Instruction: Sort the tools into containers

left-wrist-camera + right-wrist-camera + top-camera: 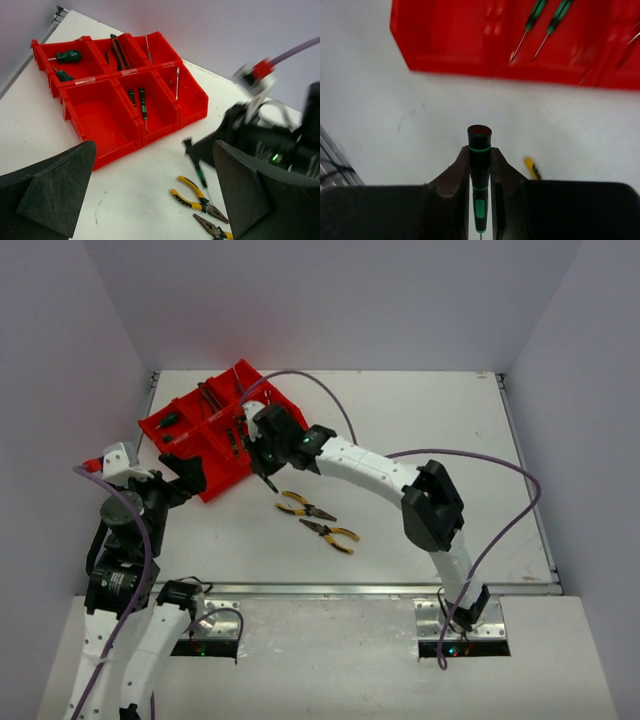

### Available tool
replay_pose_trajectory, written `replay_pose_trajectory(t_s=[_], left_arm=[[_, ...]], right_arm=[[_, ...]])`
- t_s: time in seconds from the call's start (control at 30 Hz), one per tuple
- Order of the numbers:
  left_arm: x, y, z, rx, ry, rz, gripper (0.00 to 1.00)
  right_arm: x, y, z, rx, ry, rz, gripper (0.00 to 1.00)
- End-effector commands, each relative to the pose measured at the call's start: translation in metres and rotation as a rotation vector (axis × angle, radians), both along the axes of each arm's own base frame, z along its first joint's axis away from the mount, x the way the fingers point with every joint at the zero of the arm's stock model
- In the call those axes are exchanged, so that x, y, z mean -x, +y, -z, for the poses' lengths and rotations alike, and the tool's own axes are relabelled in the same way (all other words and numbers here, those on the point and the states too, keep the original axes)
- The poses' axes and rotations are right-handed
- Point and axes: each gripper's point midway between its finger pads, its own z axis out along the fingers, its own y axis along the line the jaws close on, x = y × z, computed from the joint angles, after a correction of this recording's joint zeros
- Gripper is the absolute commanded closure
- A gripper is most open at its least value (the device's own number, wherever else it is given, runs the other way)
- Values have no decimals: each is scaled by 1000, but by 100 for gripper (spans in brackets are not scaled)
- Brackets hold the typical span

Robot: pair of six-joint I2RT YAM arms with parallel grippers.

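Note:
My right gripper (479, 152) is shut on a slim green-black screwdriver (479, 172), handle end forward, above the white table just in front of the red tray (450, 45). From above, that gripper (266, 468) hangs off the tray's near right corner, the screwdriver (268, 483) pointing down. Two yellow-handled pliers (305, 507) (331, 534) lie on the table to its right. My left gripper (155, 195) is open and empty, left of the pliers (197, 195). The tray (107, 135) holds two slim screwdrivers (139, 100), stubby green ones (67, 56) and a silver tool (177, 82).
The tray (215, 480) sits at the table's far left, angled. A purple cable (330, 400) arcs over the right arm. The left arm (130, 510) stands just below the tray. White walls close the table on three sides.

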Motion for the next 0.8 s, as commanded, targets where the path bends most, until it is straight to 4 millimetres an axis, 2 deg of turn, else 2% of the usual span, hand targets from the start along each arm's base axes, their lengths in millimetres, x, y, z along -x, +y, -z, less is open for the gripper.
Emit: replay_pose_trajectory(t_s=[0.0,0.07,0.1,0.17,0.2,0.3,0.33,0.4,0.53,0.63,0.7,0.77], left_arm=[[0,3,-12,11,-52,-16,0],[-1,3,-11,10,-52,-17,0],[-1,3,-11,10,-50,-17,0],[-2,2,-10,10,-46,-14,0],[-2,2,-10,10,-45,-13,0],[-1,1,-10,10,-45,-9,0],[-1,1,-10,11,-46,-9,0],[0,1,-11,11,-51,-8,0],[2,0,-13,14,-63,1,0],[1,-2,-13,14,-63,13,0],[2,-3,-14,15,-65,17,0],[2,-4,-14,15,-68,21,0]], right_arm=[[-87,2,-100,-344,-70,205,100],[-113,8,-107,-397,-95,248,100],[-124,13,-117,-445,-120,263,100],[-140,18,-115,-498,-143,311,100],[-147,22,-122,-551,-163,330,100],[-167,28,-115,-609,-195,367,100],[-171,33,-125,-652,-225,358,100],[-174,38,-118,-661,-230,342,100],[-187,51,-120,-720,-273,328,100],[-193,50,-108,-730,-292,343,100],[-196,53,-92,-727,-293,346,100],[-200,55,-87,-733,-299,354,100]])
